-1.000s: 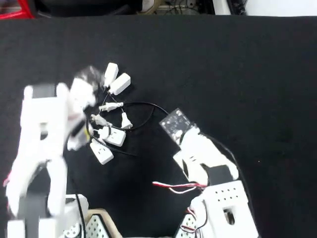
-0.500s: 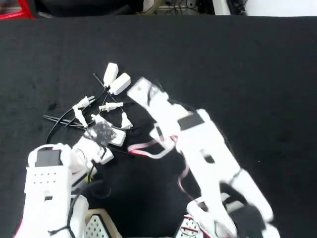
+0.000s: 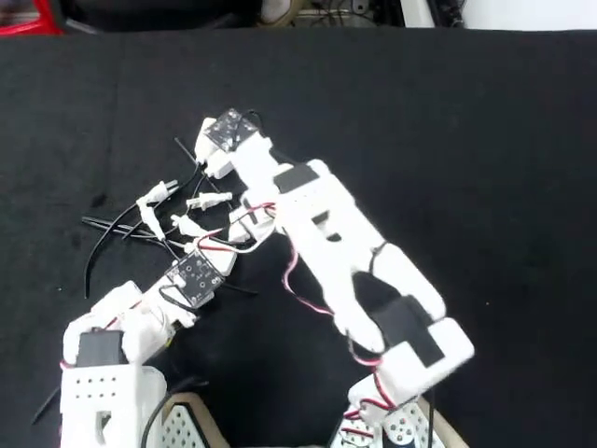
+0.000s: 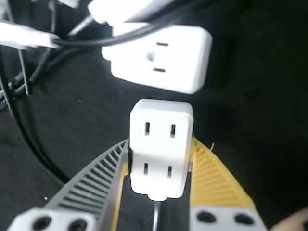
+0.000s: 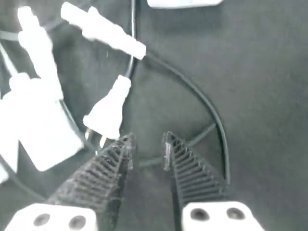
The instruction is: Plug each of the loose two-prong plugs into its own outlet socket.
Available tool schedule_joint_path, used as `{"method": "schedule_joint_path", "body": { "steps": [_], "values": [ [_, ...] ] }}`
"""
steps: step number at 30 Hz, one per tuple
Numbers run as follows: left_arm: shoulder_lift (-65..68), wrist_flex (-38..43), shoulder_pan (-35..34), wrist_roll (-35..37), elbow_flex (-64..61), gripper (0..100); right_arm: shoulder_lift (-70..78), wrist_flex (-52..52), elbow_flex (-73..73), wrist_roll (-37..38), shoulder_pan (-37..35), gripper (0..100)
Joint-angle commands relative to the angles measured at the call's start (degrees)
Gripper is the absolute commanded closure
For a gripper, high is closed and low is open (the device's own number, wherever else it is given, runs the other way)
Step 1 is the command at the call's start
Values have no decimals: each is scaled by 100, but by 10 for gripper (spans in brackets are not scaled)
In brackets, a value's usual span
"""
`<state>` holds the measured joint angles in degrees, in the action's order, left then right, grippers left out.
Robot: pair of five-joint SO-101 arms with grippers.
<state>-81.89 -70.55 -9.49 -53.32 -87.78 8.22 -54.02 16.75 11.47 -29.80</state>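
Fingers (image 4: 211, 175), ribbed, around boxy socket (image 4: 161, 144)

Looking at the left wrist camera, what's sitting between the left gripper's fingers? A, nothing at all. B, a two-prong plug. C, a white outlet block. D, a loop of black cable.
C: the white outlet block sits in the left gripper, a finger against each of its sides and its slots facing the camera.

A table (image 3: 485, 140) covered in matte black cloth is seen from above. Beyond its far edge, a red object (image 3: 20, 13) is glimpsed at 11 o'clock, tangled cables (image 3: 336, 11) at 12, and a white surface (image 3: 532, 13) at 1 o'clock.
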Motion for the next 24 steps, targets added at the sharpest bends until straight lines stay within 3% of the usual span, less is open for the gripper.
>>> {"method": "schedule_joint_path", "body": {
  "steps": [1, 13, 24],
  "values": [
    [-448, -70, 4, 264, -215, 966, 497, 211, -699, -475, -255, 872],
    [-2198, -835, -4, 264, -664, 966, 1684, 202, -1675, -932, -396, 838],
    [-2242, -844, -198, 448, -655, 966, 1455, -202, -1745, -1125, -396, 839]
  ]
}}
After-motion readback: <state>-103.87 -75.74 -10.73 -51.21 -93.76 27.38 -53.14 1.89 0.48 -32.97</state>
